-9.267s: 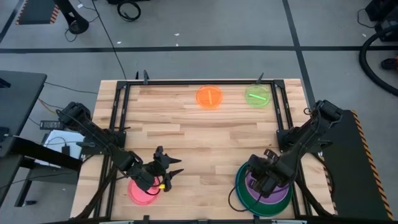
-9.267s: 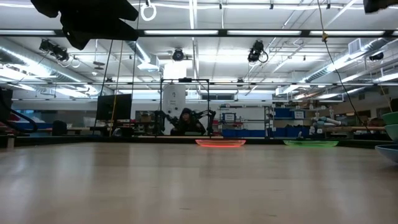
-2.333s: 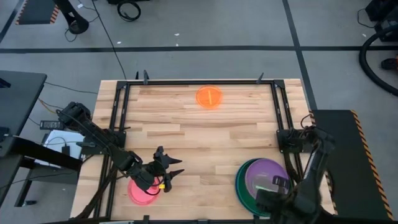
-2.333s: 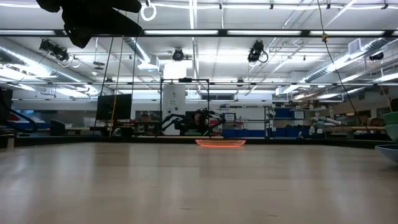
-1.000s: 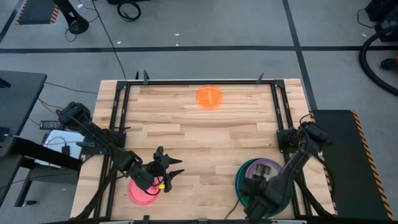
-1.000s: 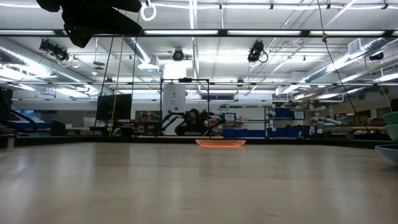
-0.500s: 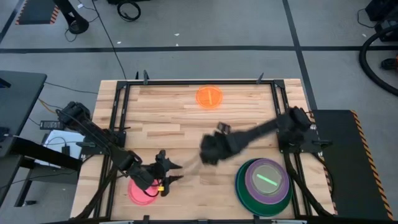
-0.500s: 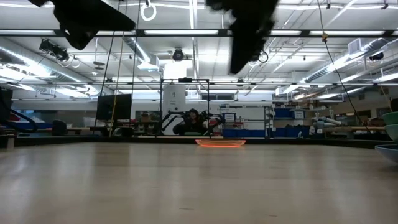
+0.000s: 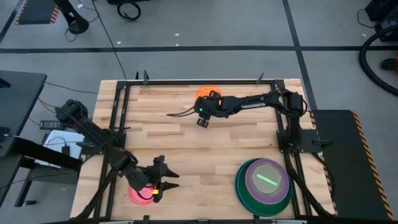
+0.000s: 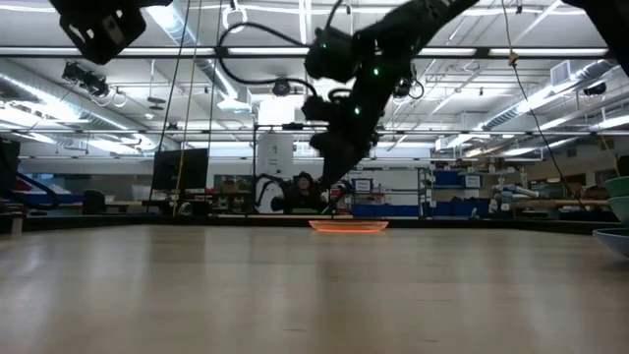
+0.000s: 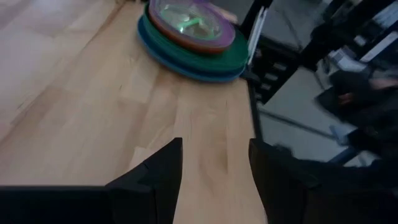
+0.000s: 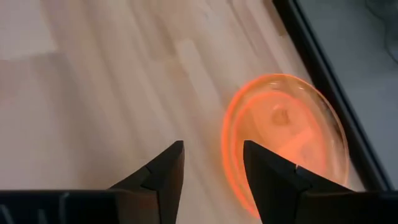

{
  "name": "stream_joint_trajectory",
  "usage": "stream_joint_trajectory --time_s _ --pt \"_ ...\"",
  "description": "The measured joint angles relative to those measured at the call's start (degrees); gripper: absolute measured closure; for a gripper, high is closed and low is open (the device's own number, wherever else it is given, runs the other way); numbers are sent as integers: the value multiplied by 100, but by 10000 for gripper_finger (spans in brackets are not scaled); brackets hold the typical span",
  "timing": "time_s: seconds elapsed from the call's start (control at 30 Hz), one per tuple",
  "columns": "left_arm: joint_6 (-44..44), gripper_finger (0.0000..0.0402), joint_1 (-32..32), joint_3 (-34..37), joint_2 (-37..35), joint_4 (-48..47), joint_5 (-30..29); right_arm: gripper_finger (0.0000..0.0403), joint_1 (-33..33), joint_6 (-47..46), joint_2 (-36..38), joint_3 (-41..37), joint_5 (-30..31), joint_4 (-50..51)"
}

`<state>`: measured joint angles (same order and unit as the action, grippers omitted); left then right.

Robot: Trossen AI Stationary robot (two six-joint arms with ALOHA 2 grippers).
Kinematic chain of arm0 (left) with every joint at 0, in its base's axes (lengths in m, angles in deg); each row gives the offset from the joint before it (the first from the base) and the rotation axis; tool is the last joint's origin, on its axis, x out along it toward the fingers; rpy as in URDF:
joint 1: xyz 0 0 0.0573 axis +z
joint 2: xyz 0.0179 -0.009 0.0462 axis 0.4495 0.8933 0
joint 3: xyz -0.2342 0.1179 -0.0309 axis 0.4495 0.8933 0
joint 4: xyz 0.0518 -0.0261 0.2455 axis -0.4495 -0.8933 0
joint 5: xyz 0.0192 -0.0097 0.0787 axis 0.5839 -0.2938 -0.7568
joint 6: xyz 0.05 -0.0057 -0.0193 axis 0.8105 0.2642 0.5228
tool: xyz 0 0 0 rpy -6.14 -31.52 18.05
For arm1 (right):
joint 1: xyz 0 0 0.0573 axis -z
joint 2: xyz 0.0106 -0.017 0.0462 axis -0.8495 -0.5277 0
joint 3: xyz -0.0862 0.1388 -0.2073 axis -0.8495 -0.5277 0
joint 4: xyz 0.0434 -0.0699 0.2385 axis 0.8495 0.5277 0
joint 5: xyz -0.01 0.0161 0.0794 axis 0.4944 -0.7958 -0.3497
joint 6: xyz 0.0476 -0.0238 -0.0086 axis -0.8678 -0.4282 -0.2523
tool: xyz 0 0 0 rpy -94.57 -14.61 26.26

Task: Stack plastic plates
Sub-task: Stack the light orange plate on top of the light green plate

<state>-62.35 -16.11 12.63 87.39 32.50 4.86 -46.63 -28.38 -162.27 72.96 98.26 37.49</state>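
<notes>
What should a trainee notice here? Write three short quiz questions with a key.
1. True or false: the lime plate lies on top of the stack.
2. Fill in: the left gripper, fingers open, is beside the ___ plate.
3. Which plate is the right gripper nearest? A. lime plate B. orange plate C. pink plate

Key: 1 true; 2 pink; 3 B
</notes>
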Motion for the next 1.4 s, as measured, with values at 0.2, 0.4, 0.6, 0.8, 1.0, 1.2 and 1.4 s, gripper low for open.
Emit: stream_joint_trajectory --time_s 0.2,0.4,0.6,0.8,1.0,1.2,1.4 --pt "98 212 -22 -2 -96 15 50 229 386 726 0 -432 -158 -344" --pt "173 212 12 -2 -95 10 46 229 577 1740 0 -888 -704 -760" --pt "191 212 28 -2 -96 10 46 229 827 2024 0 -1354 -735 -1228" --pt "265 212 28 -2 -95 14 37 237 1081 1968 9 -1471 -772 -1304" --pt "455 212 28 -2 -95 14 32 279 1330 1945 11 -1473 -1381 -1328" --pt "427 212 28 -2 -97 16 32 340 1449 1970 11 -1471 -1802 -1325" --pt "425 212 28 -2 -95 18 33 394 1240 2043 11 -1471 -1734 -1361"
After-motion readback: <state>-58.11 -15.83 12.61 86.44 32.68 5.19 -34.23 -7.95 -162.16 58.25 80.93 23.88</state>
